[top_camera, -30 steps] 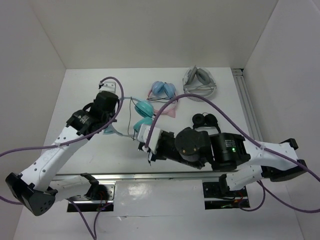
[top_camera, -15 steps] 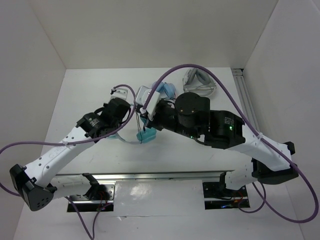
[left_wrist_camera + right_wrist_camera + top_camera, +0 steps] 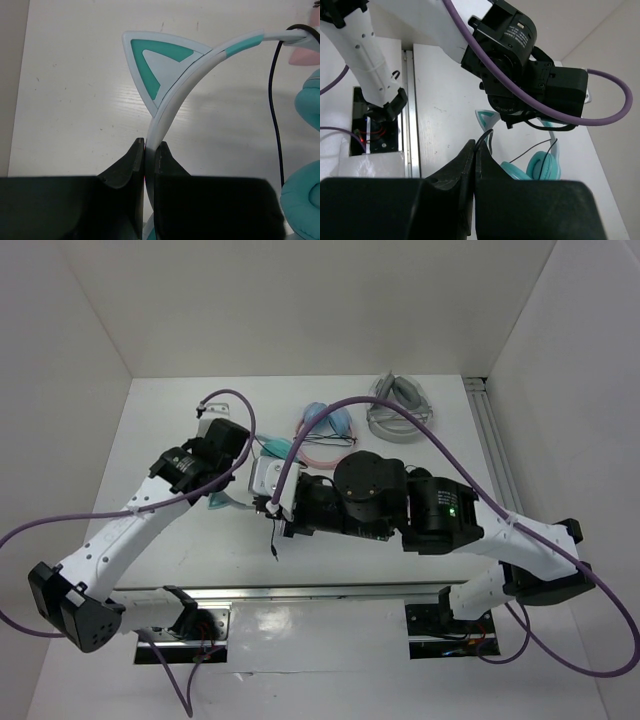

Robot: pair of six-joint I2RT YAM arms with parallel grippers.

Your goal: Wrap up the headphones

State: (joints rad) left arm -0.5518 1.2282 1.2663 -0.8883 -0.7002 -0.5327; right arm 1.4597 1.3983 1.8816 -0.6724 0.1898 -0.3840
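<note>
The teal headphones (image 3: 272,448) stand between my two arms, mostly hidden by them. In the left wrist view their pale headband (image 3: 172,97) with a teal cat ear (image 3: 155,62) runs up from my left gripper (image 3: 150,147), which is shut on the band. Teal cups (image 3: 306,197) sit at the right. My right gripper (image 3: 476,146) is shut on the thin black cable (image 3: 485,135), on the near side of the headphones (image 3: 540,167). In the top view the right gripper (image 3: 268,506) is beside the left gripper (image 3: 232,483), and the cable's loose end (image 3: 272,542) dangles below it.
Pink cat-ear headphones with light blue cups (image 3: 325,428) lie just behind the teal ones. Grey-white headphones (image 3: 400,405) lie at the back right. An aluminium rail (image 3: 495,455) runs along the right edge and another (image 3: 320,590) along the near edge.
My right gripper has moved with the cable slightly up and to the left. My left gripper with the headband has hardly moved.
</note>
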